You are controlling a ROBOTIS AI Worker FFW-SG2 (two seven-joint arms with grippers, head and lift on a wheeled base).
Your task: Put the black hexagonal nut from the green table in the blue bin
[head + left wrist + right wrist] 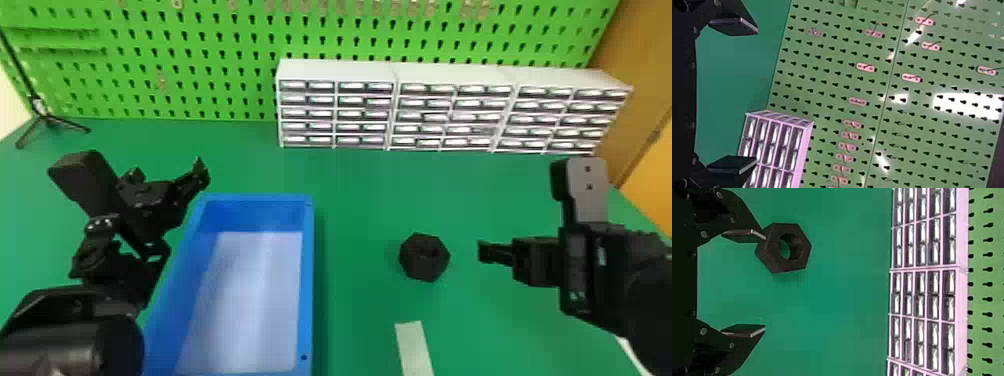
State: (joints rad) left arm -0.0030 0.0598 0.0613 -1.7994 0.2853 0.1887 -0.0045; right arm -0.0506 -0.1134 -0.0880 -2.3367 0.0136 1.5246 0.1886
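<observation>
The black hexagonal nut [424, 257] lies on the green table [365, 200], to the right of the blue bin [308, 280]. My right gripper [487, 252] is just right of the nut, with a gap between them. In the right wrist view my right gripper [765, 282] stands open, and one fingertip overlaps the edge of the nut [772, 254]; nothing is between the fingers. My left gripper [200, 172] is over the bin's far left corner. The left wrist view has my left gripper [756, 96] wide open and holding nothing.
A white drawer cabinet [335, 70] stands at the back against a green pegboard [200, 55]. A pale strip [414, 347] lies on the table nearer than the nut. At the back left is a black tripod stand [42, 117].
</observation>
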